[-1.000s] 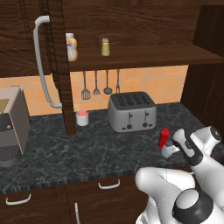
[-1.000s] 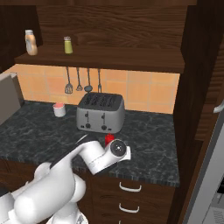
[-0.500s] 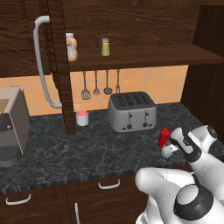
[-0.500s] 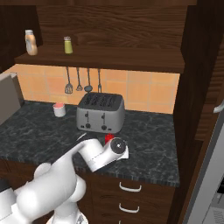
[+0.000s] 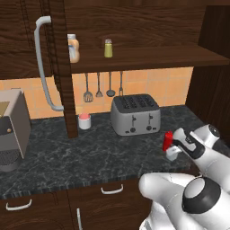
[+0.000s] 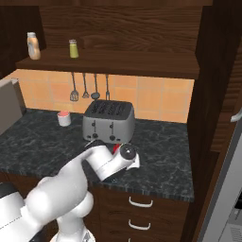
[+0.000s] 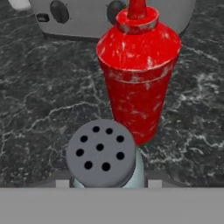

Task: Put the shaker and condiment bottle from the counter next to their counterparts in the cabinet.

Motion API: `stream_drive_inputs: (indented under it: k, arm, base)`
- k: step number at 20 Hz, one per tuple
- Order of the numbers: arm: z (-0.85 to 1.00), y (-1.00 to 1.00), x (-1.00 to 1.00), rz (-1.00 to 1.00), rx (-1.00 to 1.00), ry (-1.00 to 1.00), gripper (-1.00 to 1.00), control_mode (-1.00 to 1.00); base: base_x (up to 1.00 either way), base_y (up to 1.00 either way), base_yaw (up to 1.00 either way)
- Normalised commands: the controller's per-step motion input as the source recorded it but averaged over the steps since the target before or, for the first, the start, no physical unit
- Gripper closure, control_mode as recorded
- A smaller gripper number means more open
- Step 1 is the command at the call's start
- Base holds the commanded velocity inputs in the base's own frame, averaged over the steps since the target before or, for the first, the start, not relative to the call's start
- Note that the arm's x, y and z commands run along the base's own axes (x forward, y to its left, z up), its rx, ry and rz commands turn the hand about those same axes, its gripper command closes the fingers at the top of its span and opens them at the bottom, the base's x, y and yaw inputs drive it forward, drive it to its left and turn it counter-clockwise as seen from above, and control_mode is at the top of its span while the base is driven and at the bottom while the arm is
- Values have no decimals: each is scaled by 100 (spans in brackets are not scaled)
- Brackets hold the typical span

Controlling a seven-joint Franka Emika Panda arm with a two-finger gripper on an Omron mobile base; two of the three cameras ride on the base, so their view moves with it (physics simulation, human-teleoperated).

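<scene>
The glassy grey-blue shaker [image 7: 105, 164], its flat grey cap pierced with round holes, stands on the marbled counter [image 5: 90, 155] touching the scuffed red condiment bottle [image 7: 138, 76], near the front edge. Open stone lies leftward. The gripper [image 5: 176, 144] hovers over the shaker; whether its fingers clasp it cannot be told.

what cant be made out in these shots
- Fingertips on the shaker: hand view, cut off at the bottom, so the grip is unclear.
- Shaker body: left base view, mostly behind the gripper.
- Condiment bottle: right base view, hidden by the arm but for a red sliver.
- Tan-orange bottle: left base view, partly behind the cabinet door.
</scene>
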Motion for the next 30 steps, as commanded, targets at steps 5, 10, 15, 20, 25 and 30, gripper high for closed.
stream_drive_inputs:
  k: [5,10,15,20,25,30]
  arm:
    - [1,-9,-100,0,0,3,100,-100]
    - [57,0,-98,0,-2,-5,100,-100]
    - [100,1,-51,-5,-11,-16,100,-100]
    - [100,16,-42,-1,-2,-15,100,-100]
    - [100,17,-18,0,0,-2,100,-100]
    - [100,37,-2,0,0,-4,100,-100]
  base:
    - [0,0,0]
    - [0,0,0]
    - [0,0,0]
    - [0,0,0]
    - [0,0,0]
    - [0,0,0]
